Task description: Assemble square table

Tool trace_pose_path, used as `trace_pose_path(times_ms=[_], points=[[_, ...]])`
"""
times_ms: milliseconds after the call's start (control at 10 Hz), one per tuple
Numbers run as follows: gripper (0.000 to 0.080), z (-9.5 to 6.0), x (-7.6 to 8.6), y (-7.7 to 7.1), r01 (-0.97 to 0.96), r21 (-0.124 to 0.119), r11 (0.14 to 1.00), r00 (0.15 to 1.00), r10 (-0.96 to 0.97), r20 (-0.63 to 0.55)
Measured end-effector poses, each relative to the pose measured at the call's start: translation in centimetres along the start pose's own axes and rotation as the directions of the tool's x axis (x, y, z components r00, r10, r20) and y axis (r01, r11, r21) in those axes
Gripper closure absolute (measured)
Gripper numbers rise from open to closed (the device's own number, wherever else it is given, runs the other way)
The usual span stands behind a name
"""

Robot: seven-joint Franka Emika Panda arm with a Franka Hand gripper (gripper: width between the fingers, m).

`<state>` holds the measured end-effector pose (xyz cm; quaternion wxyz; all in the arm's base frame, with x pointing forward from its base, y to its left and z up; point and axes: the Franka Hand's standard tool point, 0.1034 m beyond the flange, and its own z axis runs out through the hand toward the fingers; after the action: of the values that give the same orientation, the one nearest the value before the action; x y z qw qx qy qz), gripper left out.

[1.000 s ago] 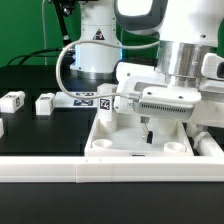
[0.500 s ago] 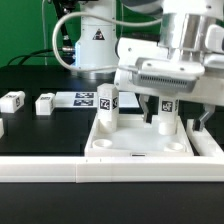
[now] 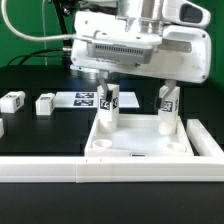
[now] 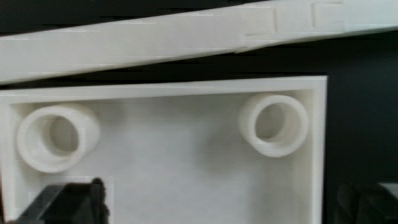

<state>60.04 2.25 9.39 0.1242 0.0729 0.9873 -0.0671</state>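
Where tabletop (image 3: 40,135) ends, green backdrop (image 3: 35,22) rises.

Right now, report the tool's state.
Tool: open, holding nothing, above the square table.

arm (image 3: 135,35): white, big and blocky | wrist ring (image 3: 140,10): shiny silver, round | ribbed strip (image 3: 120,48): grey with many thin lines | pincer fingers (image 4: 68,200): black, flat
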Motion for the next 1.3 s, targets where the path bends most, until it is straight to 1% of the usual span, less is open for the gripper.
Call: trace_pose_path(times_ms=[100, 300, 400, 500, 600, 700, 800, 900, 1000, 1100, 1200, 1300], points=[[0.0151, 0.2, 0.2, 0.2, -0.013, -0.002, 1.0, 1.0, 0.013, -0.004], [0.0151, 0.2, 0.3, 0.3, -0.158, -0.003, 0.987, 0.987, 0.158, -0.007], [0.0151, 0.3, 0.3, 0.3, -0.191, -0.002, 0.982, 0.982, 0.191, -0.008], [0.0151, 0.4, 0.3, -0.1, -0.272, -0.015, 0.962, 0.962, 0.272, -0.011], [0.0151, 0.8, 0.4, -1.8, -0.362, -0.034, 0.931, 0.932, 0.362, -0.018], [0.0151, 0.7, 0.8, -3.0, -0.445, -0.032, 0.895, 0.895, 0.445, -0.022], [0.0151, 0.5, 1.2, -4.0, -0.541, -0.04, 0.84, 0.841, 0.54, -0.025], [0.0151, 0.3, 1.5, -5.4, -0.598, -0.046, 0.8, 0.802, 0.597, -0.027], [0.0151, 0.2, 1.7, -6.7, -0.639, -0.042, 0.768, 0.769, 0.638, -0.029], [0.0151, 0.0, 2.0, -7.4, -0.698, -0.038, 0.715, 0.716, 0.697, -0.033], [0.0151, 0.1, 2.0, -7.0, -0.732, -0.038, 0.68, 0.681, 0.731, -0.038], [0.0151, 0.2, 2.0, -6.9, -0.768, -0.036, 0.639, 0.64, 0.767, -0.041]])
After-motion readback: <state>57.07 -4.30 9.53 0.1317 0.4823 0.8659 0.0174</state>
